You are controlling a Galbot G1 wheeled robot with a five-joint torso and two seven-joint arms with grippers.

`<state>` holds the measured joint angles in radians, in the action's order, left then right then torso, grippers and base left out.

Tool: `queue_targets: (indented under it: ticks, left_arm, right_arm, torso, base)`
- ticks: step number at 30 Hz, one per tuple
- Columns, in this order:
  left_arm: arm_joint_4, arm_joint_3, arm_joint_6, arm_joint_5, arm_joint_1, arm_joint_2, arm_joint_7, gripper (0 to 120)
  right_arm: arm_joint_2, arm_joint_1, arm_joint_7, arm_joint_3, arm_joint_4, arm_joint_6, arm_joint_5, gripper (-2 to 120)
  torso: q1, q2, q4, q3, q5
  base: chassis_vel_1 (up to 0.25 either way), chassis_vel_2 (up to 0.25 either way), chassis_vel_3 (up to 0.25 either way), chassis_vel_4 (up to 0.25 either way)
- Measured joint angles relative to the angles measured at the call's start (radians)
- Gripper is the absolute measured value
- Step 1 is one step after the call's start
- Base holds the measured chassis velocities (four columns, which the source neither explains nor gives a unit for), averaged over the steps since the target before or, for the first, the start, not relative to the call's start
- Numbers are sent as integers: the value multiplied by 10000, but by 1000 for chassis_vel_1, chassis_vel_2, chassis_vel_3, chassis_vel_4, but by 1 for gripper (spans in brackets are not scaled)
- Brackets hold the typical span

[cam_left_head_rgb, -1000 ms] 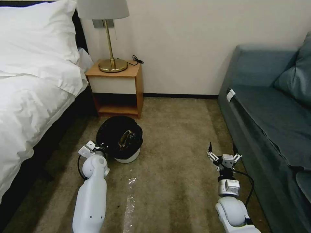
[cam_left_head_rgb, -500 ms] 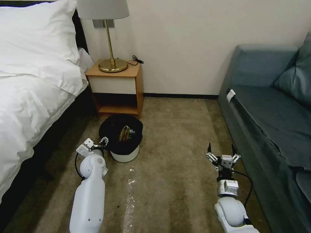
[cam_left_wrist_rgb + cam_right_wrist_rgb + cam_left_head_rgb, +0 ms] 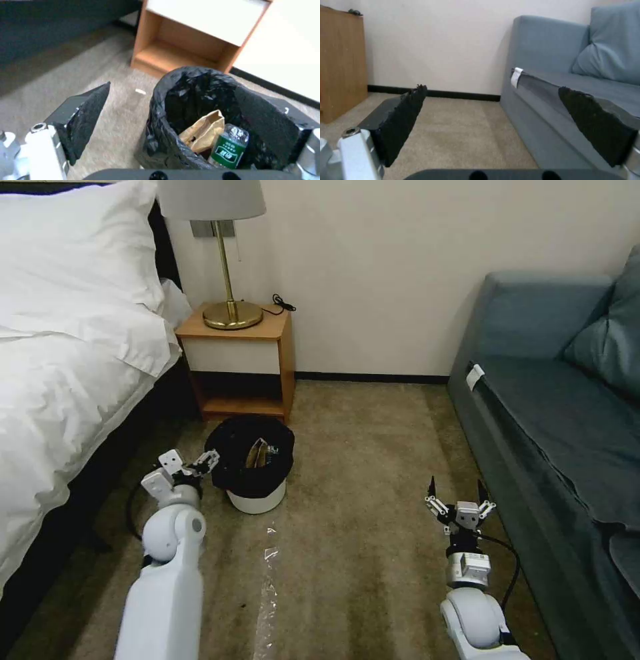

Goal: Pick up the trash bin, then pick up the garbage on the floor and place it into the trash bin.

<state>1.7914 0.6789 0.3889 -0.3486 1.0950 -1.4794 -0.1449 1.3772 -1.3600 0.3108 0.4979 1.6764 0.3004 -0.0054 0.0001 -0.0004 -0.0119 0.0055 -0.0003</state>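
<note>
In the head view, the left gripper hung low over the carpet, spread wide and holding nothing. The trash bin stood upright on the floor just beside it, on the side toward the robot's right, in front of the nightstand. The right gripper waited well apart, near the sofa, also fully spread and empty.

In the left wrist view, the bin's black bag sat between the two dark fingers but nearer one of them, and neither touched it. Inside lay the tan paper bag and the small bottle with its green label. The bin's long axis ran vertical, mouth pointing up; the bottle stood nearly on end, leaning against the liner.

In the right wrist view, the pads framed bare carpet and the sofa front.

Judging from this, the bin looked set down and freed. Backing away well would mean drawing straight off, keeping the fingers from snagging the crinkly liner and tipping the bin.
</note>
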Motion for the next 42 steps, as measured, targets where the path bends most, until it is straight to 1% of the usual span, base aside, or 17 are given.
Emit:
queue_targets:
  ticks: [1,2,3,6,9,10,11,12,13,14,16,18,19,21,24,34,42]
  left_arm:
    - [0,0,0,0,0,0,0,100]
    - [94,68,-71,248,88,68,316,100]
    - [267,219,-296,753,260,235,963,100]
    - [300,293,-497,1030,328,307,1274,100]
    - [310,540,-1264,1719,504,402,2179,99]
    - [310,540,-1264,1719,504,402,2179,99]
    - [241,604,-1675,1848,562,390,2543,98]
    - [241,604,-1675,1848,562,390,2543,98]
    - [125,632,-2061,1960,606,368,2831,98]
    - [125,632,-2061,1960,606,368,2831,98]
    - [-11,650,-2437,2090,641,340,3045,98]
    - [-287,653,-3414,2292,709,290,3414,97]
    - [-287,653,-3414,2292,709,290,3414,97]
    - [-550,642,-4299,2488,779,240,3607,97]
    - [-680,601,-4631,2527,911,191,3627,97]
    - [-821,378,-4800,2074,1368,104,3145,98]
    - [-754,444,-4672,1784,1312,159,3129,98]
  right_arm:
    - [0,0,0,0,0,0,0,100]
    - [19,-8,-15,48,12,3,3,100]
    - [68,-28,-88,163,45,30,14,100]
    - [97,-31,-137,228,49,67,19,100]
    - [229,-25,-405,420,22,332,157,100]
    - [229,-25,-405,420,22,332,157,100]
    - [304,0,-527,513,-62,561,262,100]
    - [304,0,-527,513,-62,561,262,100]
    - [370,35,-578,600,-127,710,302,100]
    - [370,35,-578,600,-127,710,302,100]
    - [416,56,-596,690,-164,822,335,100]
    - [471,45,-599,829,-204,901,401,100]
    - [471,45,-599,829,-204,901,401,100]
    - [485,12,-589,902,-252,928,446,100]
    - [494,9,-583,971,-344,1002,446,100]
    - [457,118,-597,1046,-564,1172,348,100]
    - [495,205,-580,1042,-579,1190,368,100]
  torso:
    - [0,0,0,0,0]
    - [0,0,-1,0,-1]
    - [0,0,-1,0,1]
    - [0,0,-1,0,0]
    - [0,0,0,0,0]
    - [0,0,0,0,0]
    - [0,0,-2,0,1]
    - [0,0,-2,0,1]
    - [0,0,-2,1,1]
    - [0,0,-2,1,1]
    - [0,0,-1,1,0]
    - [0,0,-2,1,1]
    - [0,0,-2,1,1]
    - [0,0,-2,1,1]
    - [0,0,-2,1,2]
    - [0,0,-1,1,1]
    - [0,0,-2,0,1]
  base:
    - [0,0,0,0]
    - [0,0,0,0]
    - [0,0,0,0]
    - [0,0,0,0]
    - [0,0,0,0]
    - [0,0,0,0]
    - [0,0,0,0]
    - [0,0,0,0]
    - [0,0,0,0]
    - [0,0,0,0]
    - [0,0,0,0]
    - [0,0,0,0]
    - [0,0,0,0]
    - [0,0,0,0]
    - [0,0,0,0]
    - [0,0,0,0]
    - [0,0,0,0]
